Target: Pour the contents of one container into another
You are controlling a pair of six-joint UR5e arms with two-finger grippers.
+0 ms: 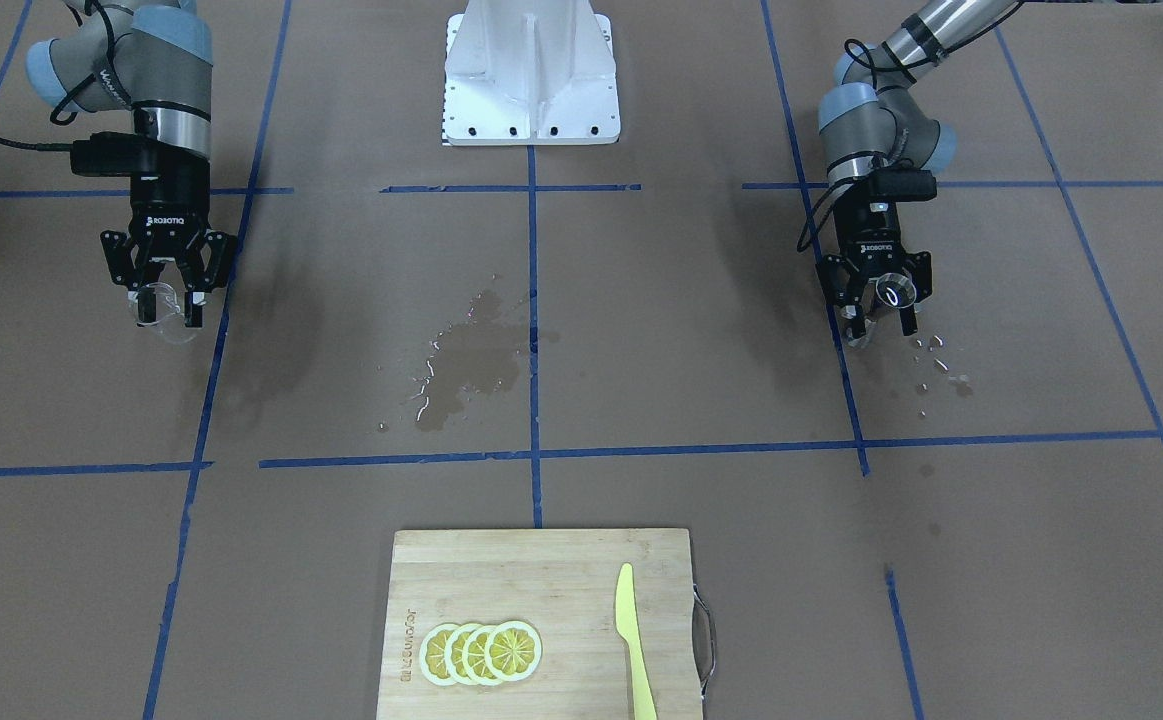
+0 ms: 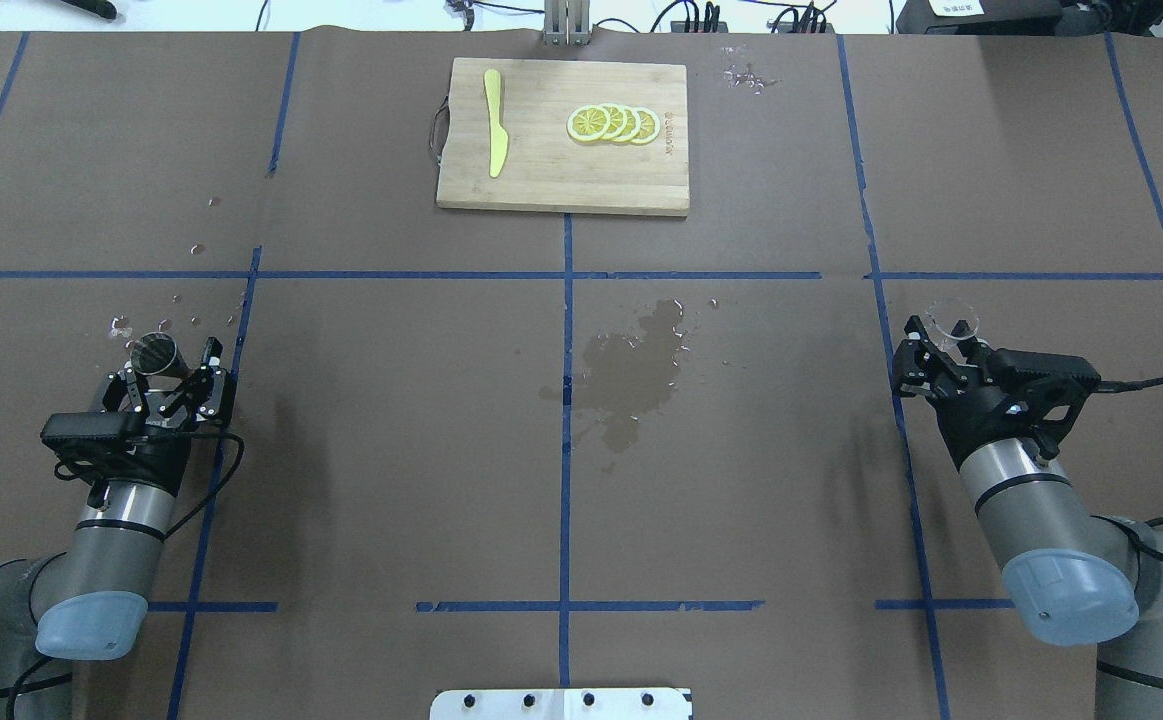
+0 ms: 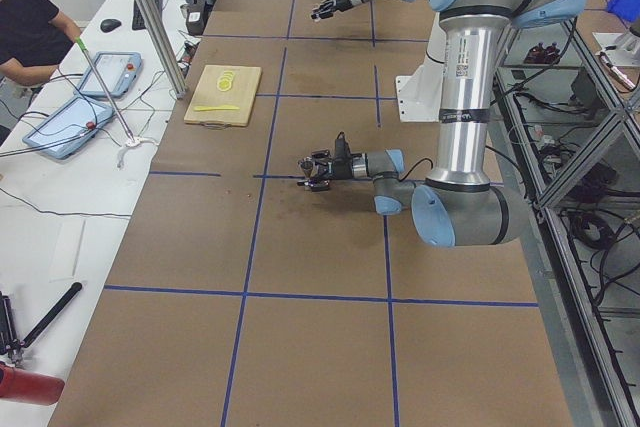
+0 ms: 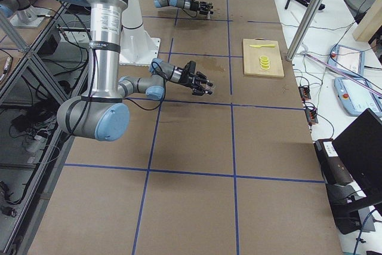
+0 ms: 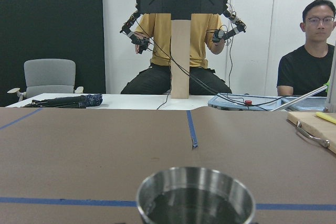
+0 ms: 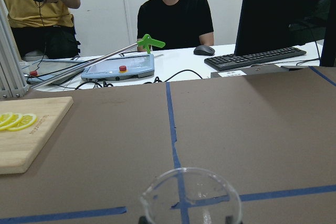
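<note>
Letting go of the steel jigger [image 2: 153, 352] well to the left of the wet patch [image 2: 631, 375] on the table [image 2: 391, 450], left gripper [image 2: 166, 368] opening around its body, mouth turned up. Showing a dark, glossy inside in the left wrist view, possibly liquid, though not telling for certain. Gripping the glass cup [image 2: 953, 322] well to the right of the wet patch, right gripper [image 2: 939, 343] closed on its lower part, rim up. Looking clear and perhaps empty, its bottom lying out of view.

Judging the step as setting the jigger down and releasing it. Doing it well probably means:
- backing the open left gripper away from the jigger
- keeping the fingers clear of the jigger so it stays upright
- moving slowly, given the droplets lying left of the patch
</note>
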